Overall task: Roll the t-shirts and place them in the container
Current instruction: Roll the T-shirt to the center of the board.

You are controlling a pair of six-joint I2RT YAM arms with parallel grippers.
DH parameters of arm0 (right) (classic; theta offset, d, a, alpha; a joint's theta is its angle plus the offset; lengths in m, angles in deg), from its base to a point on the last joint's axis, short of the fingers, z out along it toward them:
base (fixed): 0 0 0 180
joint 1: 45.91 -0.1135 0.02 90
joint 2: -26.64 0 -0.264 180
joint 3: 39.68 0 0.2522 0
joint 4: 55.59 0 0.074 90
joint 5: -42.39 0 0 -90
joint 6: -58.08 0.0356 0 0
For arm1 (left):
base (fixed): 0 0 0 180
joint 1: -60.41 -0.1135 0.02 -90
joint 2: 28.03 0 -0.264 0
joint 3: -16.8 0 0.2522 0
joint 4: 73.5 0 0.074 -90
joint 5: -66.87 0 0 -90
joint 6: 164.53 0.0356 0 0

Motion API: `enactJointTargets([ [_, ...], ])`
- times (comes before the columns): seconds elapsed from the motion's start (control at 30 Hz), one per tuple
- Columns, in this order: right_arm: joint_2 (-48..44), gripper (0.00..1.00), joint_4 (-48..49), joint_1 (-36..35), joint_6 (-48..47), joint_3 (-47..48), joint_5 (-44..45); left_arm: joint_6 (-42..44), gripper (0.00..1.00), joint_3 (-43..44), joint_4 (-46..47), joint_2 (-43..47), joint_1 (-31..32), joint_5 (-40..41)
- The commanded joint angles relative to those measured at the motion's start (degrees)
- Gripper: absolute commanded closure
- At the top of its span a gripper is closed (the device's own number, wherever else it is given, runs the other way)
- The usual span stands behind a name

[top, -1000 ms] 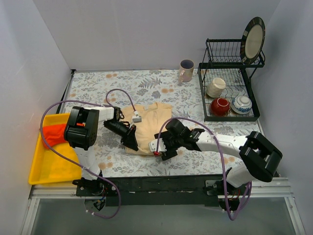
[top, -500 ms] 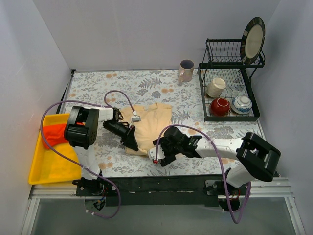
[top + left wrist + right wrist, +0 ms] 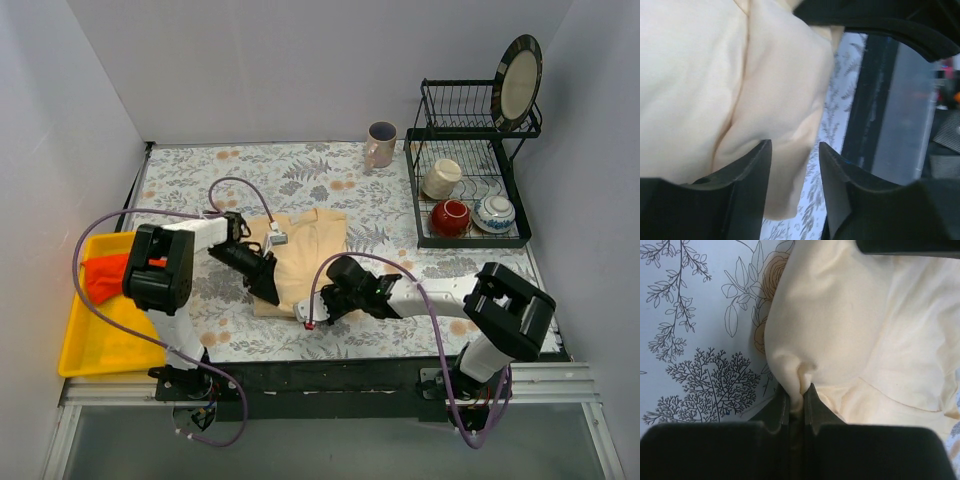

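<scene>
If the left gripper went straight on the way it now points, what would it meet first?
The cream t-shirt, bunched just ahead of its fingers; beyond that, probably the right gripper, though depth is unclear.

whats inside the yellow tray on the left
A red-orange garment lies bunched at the far end of the yellow tray; its near part shows bare. The left arm covers the tray's right side, hiding anything there.

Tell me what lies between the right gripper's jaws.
A pinched fold of the cream t-shirt, on which the right gripper is shut; the right wrist view shows it.
</scene>
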Motion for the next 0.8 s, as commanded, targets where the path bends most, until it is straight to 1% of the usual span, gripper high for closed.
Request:
enactJointTargets([
  [0.0, 2.29, 0.99, -20.4, 2.21, 3.34, 8.05, -7.16, -21.64, 0.53, 3.54, 15.2, 15.27, 0.03, 17.29],
  [0.03, 2.98, 0.99, -23.4, 2.83, 3.87, 9.81, -8.58, -27.08, 0.5, 5.03, 17.83, 16.68, 0.03, 20.3],
  [0.07, 3.6, 0.99, -26.04, 4.14, 4.4, 13.83, -9.9, -34.7, 0.3, 7.13, 17.77, 17.3, 0.03, 22.94],
  [0.1, 4.22, 0.99, -30.94, 4.67, 4.84, 15.43, -11.91, -38.08, 0.02, 12.64, 16.72, 17.22, -0.06, 25.14],
  [0.13, 5.53, 0.99, -32.91, 5.9, 5.11, 17.19, -12.89, -41.08, 0.02, 14.95, 14.63, 17.48, 0.03, 27.95],
  [0.17, 6.5, 0.99, -35.1, 6.61, 5.72, 18.51, -13.77, -44.5, 0.02, 15.93, 15.82, 18.44, -0.58, 29.89],
  [0.2, 7.29, 0.99, -36.78, 7.14, 5.9, 20.79, -15.17, -48.54, 0.02, 14.99, 17.92, 22.1, -1.2, 31.56],
  [0.23, 8.69, 0.99, -39.06, 8.36, 6.25, 21.59, -15.53, -50.23, 0.02, 14.8, 21.34, 23.1, -1.81, 36.8],
  [0.27, 9.57, 0.99, -40.12, 8.81, 6.95, 22.3, -15.88, -52.6, 0.02, 15.41, 22.15, 23.28, -3.21, 38.33],
  [0.3, 10.28, 0.99, -41.09, 9.42, 7.13, 23.96, -16.41, -57.06, 0.02, 16.64, 22.08, 23.11, -4.18, 38.52],
  [0.33, 11.24, 0.99, -41.8, 10.38, 7.74, 24.5, -16.41, -59.63, 0.02, 19.69, 22.34, 22.67, -5.5, 33.04],
  [0.37, 11.78, 0.99, -42.06, 10.91, 8.36, 25.11, -16.59, -61.83, 0.02, 20.94, 22.77, 22.67, -8.38, 29.86],
  [0.43, 12.66, 0.99, -42.68, 12.06, 9.33, 26.69, -17.47, -65.44, 0.02, 24.71, 26.28, 21.1, -10.33, 19.59],
  [0.47, 12.66, 0.99, -42.51, 12.15, 9.24, 26.87, -17.47, -64.76, 0.02, 26.39, 26.99, 20.83, -10.87, 14.93],
  [0.5, 12.66, 0.99, -42.33, 12.41, 9.07, 26.96, -17.47, -62.31, 0.02, 27.71, 27.0, 21.34, -9.48, 17.23],
  [0.53, 12.83, 0.99, -42.16, 12.94, 9.07, 27.05, -17.64, -52.54, 0.02, 28.77, 25.52, 22.13, -7.2, 20.47],
  [0.57, 13.01, 0.99, -42.42, 13.29, 9.07, 27.31, -17.99, -45.49, 0.02, 28.08, 24.89, 25.01, -1.44, 28.86],
  [0.6, 13.27, 0.99, -42.51, 13.64, 9.07, 27.4, -18.78, -39.32, 0.02, 25.46, 25.24, 27.39, 1.23, 31.29],
  [0.63, 13.8, 0.99, -42.68, 14.34, 8.98, 27.84, -19.31, -33.78, 0.02, 20.65, 27.41, 30.11, 3.35, 33.23],
  [0.67, 14.24, 0.99, -43.2, 14.7, 8.98, 28.45, -19.75, -21.11, 0.02, 10.51, 28.48, 37.36, 5.54, 33.34],
  [0.7, 14.76, 0.99, -44.43, 14.87, 8.98, 29.06, -20.54, -15.76, 0.02, 3.71, 29.54, 41.09, 6.0, 32.3],
  [0.73, 15.99, 0.99, -45.05, 15.4, 8.98, 29.68, -20.98, -10.23, 0.02, -2.1, 32.85, 45.65, 6.26, 31.5],
  [0.77, 16.7, 0.99, -45.75, 15.66, 8.98, 31.77, -21.51, -2.17, 0.02, -7.12, 33.76, 49.44, 6.88, 30.54],
])
